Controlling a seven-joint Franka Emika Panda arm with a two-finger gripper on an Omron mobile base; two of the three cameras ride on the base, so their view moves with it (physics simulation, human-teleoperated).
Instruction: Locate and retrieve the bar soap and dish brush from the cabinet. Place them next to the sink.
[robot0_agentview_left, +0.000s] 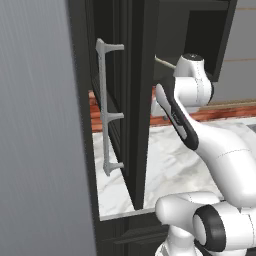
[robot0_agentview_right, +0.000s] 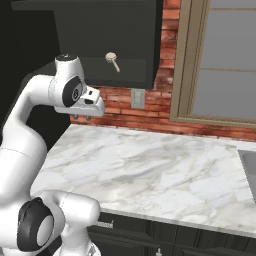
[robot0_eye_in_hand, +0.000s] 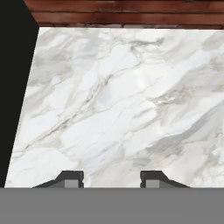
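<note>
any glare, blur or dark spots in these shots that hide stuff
Left base view: the black door close to the camera blocks much of the scene. Right base view: sharp and evenly lit, but the cabinet is very dark, so only a pale brush-like thing stands out. Hand view: flat light on the marble counter, no glare, fingers crisp.

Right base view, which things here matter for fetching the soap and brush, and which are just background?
For the job:
cabinet
dish brush inside it
sink edge at right
gripper, jaws apart, holding nothing

Just there:
marble counter
brick wall
window
wall outlet
</note>
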